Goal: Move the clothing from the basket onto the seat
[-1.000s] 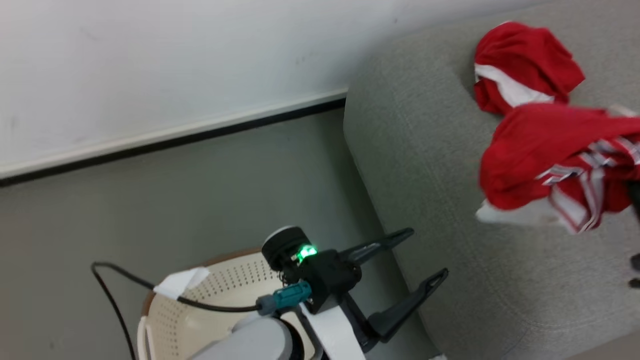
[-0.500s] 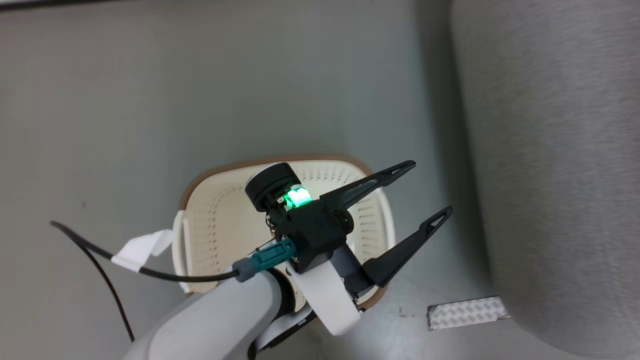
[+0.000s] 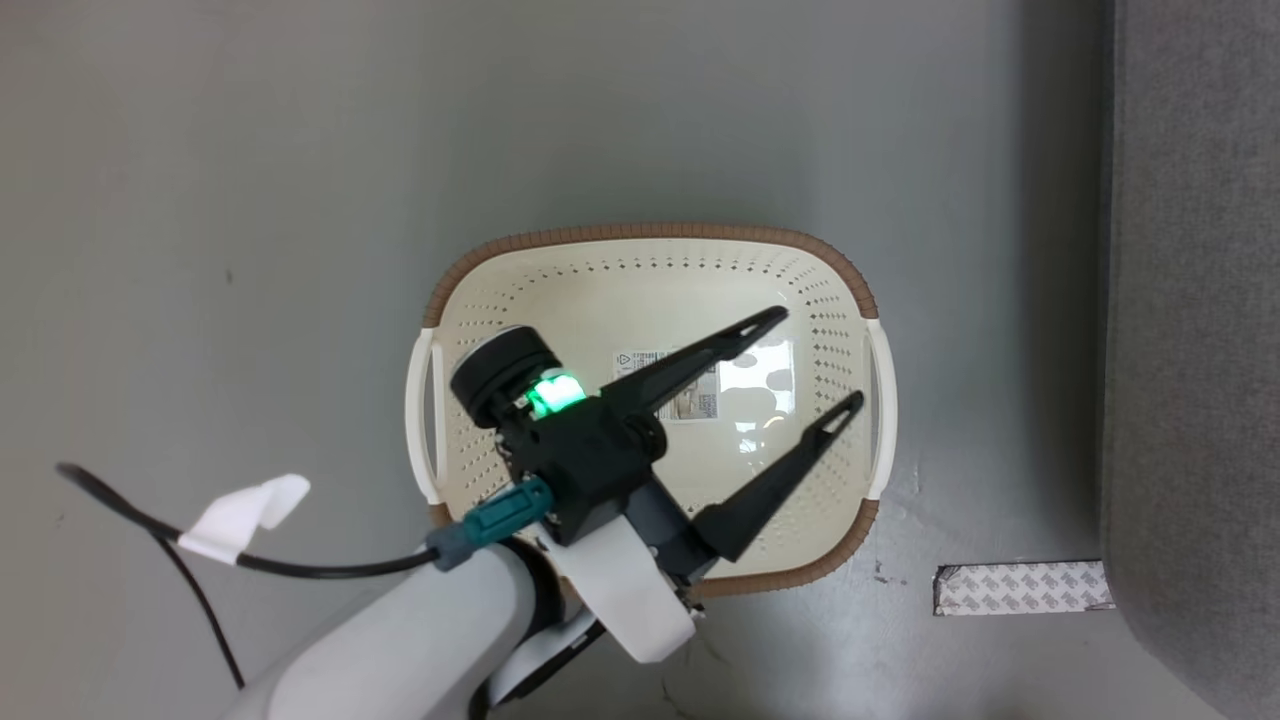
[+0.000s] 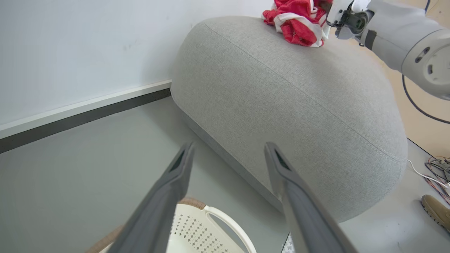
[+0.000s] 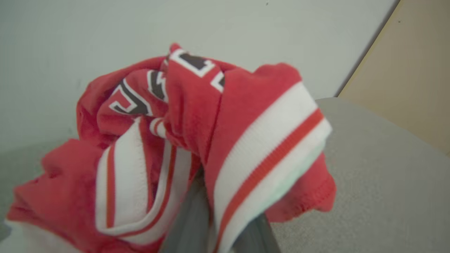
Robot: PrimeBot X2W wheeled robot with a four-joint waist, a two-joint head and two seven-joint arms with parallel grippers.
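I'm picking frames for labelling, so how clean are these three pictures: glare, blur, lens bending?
Head view: sharp, with white glare on the basket floor and a blown-out green light on the left gripper. Left wrist view: sharp, but the wide lens bulges the sofa. Right wrist view: soft; the clothing sits too near the lens.

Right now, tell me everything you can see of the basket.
The basket is oval cream plastic with perforated walls, a brown woven-look rim and two white side handles. It stands upright on the grey floor, to the left of the grey seat and apart from it. Its visible bottom is bare but for a printed label. The left pincer hovers open above it; no contact shows.
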